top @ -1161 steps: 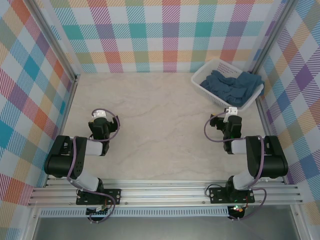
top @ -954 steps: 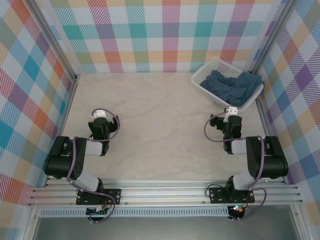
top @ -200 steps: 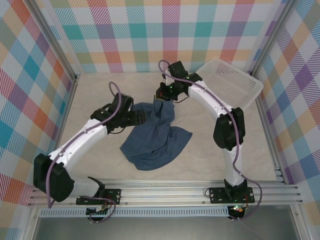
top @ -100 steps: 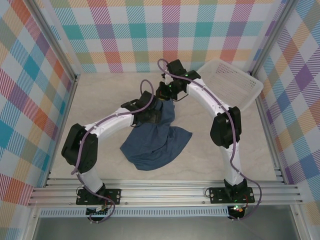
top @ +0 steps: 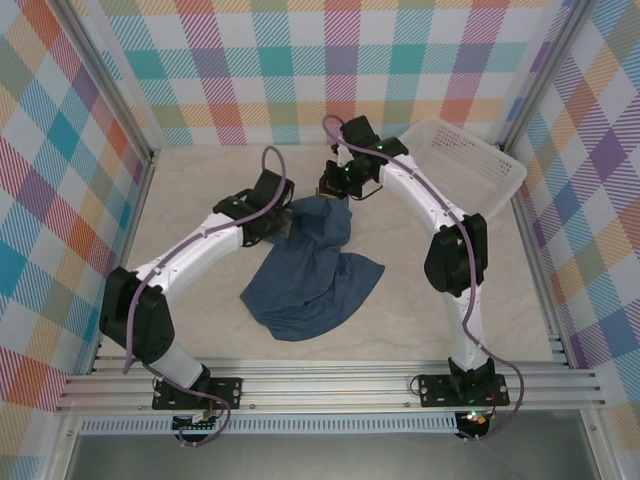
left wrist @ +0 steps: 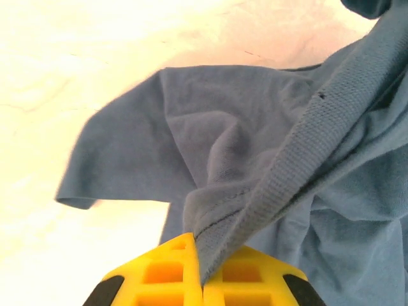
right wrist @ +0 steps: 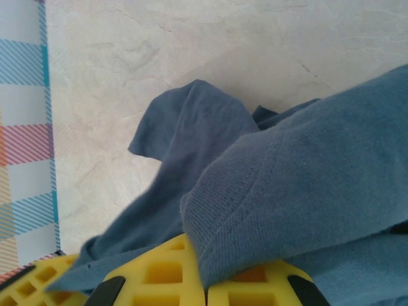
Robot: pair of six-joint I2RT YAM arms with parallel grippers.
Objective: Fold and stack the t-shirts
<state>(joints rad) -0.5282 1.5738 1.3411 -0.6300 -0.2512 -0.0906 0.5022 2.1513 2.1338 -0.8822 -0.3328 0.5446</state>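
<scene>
Change: compared with half a second earlier, the left gripper (top: 286, 222) is found further toward the left of the top view, with its elbow drawn outward. The right gripper (top: 336, 194) and the cloth spread on the table are seen as before.
T-shirt place: the t-shirt (top: 305, 275) is located at the centre of the table (top: 200, 185). Its upper edge is lifted between the two grippers and its lower part is laid rumpled on the surface.
Long axis: the t-shirt is stretched diagonally, from the held edge at upper centre down to a rounded end pointed at the lower left of the frame. One corner is pushed out toward the right.
Left gripper: clamped on a ribbed edge of the fabric, which is pinched between the yellow pads (left wrist: 162, 274) in the left wrist view.
Right gripper: clenched on a thick fold of the same fabric, at the upper right end of the held edge.
Surroundings: a white mesh basket (top: 470, 165) is placed at the upper right, apart from the t-shirt. Checked walls (top: 300, 70) are set around the table.
In the way: the right arm (top: 415, 200) is arched between the basket and the t-shirt. The left arm (top: 190, 255) is stretched across the table just left of the cloth.
</scene>
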